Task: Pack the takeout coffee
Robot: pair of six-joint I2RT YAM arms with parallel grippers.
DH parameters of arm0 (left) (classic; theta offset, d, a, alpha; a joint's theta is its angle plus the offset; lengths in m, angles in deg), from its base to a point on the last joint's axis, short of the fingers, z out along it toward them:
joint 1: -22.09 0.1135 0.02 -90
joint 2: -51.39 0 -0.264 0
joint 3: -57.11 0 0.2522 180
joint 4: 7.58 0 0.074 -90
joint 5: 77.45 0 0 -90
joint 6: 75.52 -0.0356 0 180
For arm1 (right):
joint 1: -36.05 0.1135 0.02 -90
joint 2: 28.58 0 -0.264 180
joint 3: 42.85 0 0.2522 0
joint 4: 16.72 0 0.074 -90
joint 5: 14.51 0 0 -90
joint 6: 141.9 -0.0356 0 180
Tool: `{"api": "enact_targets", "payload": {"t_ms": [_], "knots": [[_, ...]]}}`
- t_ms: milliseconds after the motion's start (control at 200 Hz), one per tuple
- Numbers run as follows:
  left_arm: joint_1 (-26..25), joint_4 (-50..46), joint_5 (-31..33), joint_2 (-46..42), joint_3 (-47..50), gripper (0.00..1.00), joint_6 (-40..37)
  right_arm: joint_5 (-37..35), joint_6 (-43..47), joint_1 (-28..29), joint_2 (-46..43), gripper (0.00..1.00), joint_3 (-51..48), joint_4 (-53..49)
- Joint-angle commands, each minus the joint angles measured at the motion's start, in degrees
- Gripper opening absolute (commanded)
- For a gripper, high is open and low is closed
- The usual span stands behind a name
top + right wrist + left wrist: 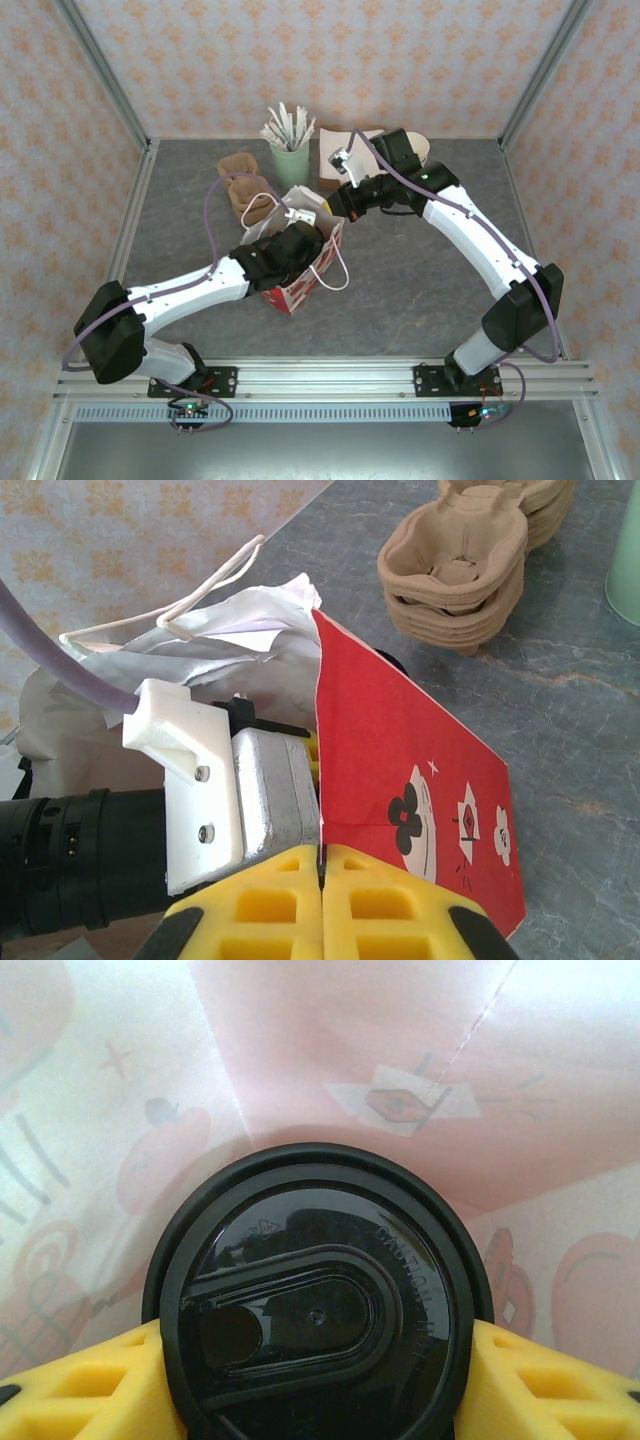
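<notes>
The left gripper is clasping the takeout coffee inside the red-and-white bag, while the right gripper is pinching the bag's upper edge, jaws clenched on the paper

The left arm runs from its base at the near left diagonally inward, forearm low, its wrist dipping into the open top of the bag. The left gripper has its yellow fingers pressed against opposite sides of the takeout coffee, just under the lid rim. The right arm rises from the near right, bends at the elbow and stretches far and leftward, its wrist folding back down. The right gripper has its fingers squeezed together, pinching the bag's red edge.
</notes>
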Motion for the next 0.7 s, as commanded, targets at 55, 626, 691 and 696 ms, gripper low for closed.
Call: {"api": "enact_targets", "payload": {"t_ms": [55, 626, 691, 696], "knots": [[0.4, -2.4, -0.3, 1.5, 1.4, 0.59, 0.8, -0.1, -1.9, -0.2, -0.9, 0.3, 2.0, 0.2], [1.9, -1.8, -4.4, 4.1, 0.4, 0.59, 0.8, -0.8, -4.5, -1.5, 0.6, 0.54, 0.8, 2.3], [2.1, -1.7, -4.9, 4.2, 0.5, 0.59, 1.0, -0.4, -3.9, -1.5, 1.1, 0.54, 1.0, 2.2], [2.2, -1.7, -5.0, 4.3, 0.5, 0.59, 1.0, -0.3, -3.9, -1.5, 1.1, 0.54, 1.0, 2.2]]}}
